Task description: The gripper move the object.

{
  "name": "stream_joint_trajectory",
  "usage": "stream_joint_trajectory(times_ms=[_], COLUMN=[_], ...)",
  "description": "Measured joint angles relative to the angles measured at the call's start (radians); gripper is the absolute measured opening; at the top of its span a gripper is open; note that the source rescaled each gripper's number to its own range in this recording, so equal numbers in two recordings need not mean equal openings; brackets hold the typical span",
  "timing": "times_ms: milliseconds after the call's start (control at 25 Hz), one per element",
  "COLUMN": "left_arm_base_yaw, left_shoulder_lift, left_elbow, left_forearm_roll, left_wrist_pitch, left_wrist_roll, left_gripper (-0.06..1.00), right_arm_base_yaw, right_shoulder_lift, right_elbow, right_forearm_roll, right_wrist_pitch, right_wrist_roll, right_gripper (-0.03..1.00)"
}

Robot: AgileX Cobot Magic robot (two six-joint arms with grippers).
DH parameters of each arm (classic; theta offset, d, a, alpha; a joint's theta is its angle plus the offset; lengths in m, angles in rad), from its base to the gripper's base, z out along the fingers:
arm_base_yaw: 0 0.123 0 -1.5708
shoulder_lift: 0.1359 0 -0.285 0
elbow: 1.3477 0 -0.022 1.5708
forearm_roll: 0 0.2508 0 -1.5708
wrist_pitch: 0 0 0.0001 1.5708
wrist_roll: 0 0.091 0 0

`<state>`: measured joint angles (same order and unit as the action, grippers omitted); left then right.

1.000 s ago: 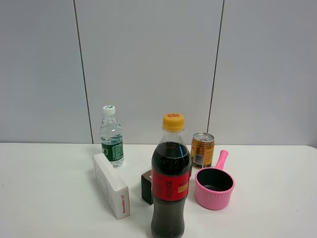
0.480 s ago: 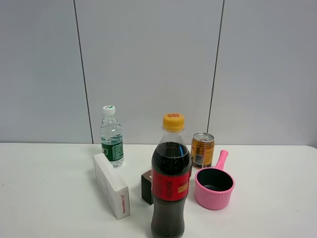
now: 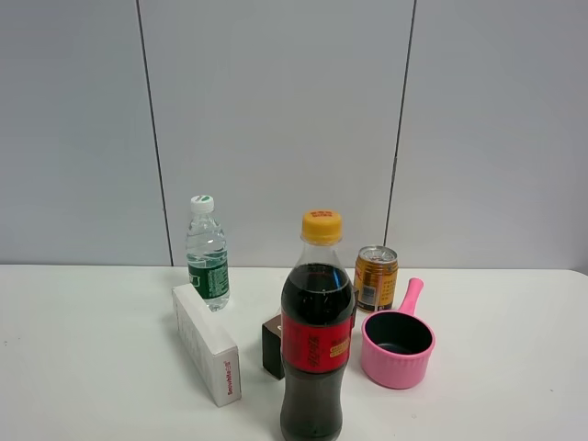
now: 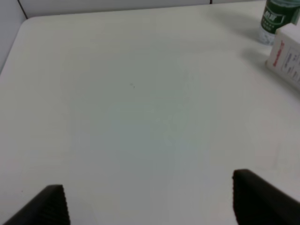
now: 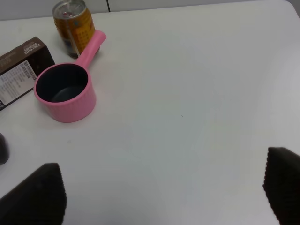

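Exterior high: cola bottle (image 3: 317, 344) stands upright on the tabletop (image 3: 92, 367); both tools seemingly spread wide, left tool (image 4: 147, 199) and right tool (image 5: 164, 192) empty.

Even, diffuse indoor light fills all three views; nothing is dim. The white desk (image 3: 92, 349) reads bright and slightly cool, washing to a flat pale tone in both wrist views with little surface texture. Shadows are soft and short: a faint one lies beside the white box (image 3: 207, 344), another under the pink pot (image 5: 65, 91). The cola bottle (image 3: 317, 331) shows small highlights on its shoulder, and the gold can (image 5: 72, 21) a mild sheen. The high view is sharp. Both wrist views are softer, and the dark gripper fingertips (image 4: 262, 201) at the frame edges are blurred, out of focus.
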<state>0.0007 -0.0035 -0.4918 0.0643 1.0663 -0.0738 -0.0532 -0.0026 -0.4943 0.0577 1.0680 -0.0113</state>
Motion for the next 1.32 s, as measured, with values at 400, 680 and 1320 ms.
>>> stream_joint_trajectory(times_ms=[400, 680, 1320], left_arm_base_yaw=[0.000, 0.000, 0.000], left_shoulder_lift=[0.000, 0.000, 0.000], left_elbow=[0.000, 0.000, 0.000], left_forearm_roll=[0.000, 0.000, 0.000], left_wrist_pitch=[0.000, 0.000, 0.000], left_wrist_roll=[0.000, -0.001, 0.000], left_gripper=[1.00, 1.00, 1.00], right_arm_base_yaw=[0.000, 0.000, 0.000], right_shoulder_lift=[0.000, 0.000, 0.000], right_elbow=[0.000, 0.000, 0.000], right_forearm_roll=[-0.022, -0.022, -0.022], right_wrist_pitch=[0.000, 0.000, 0.000], right_wrist_roll=[0.038, 0.038, 0.038], right_gripper=[0.70, 0.70, 0.70])
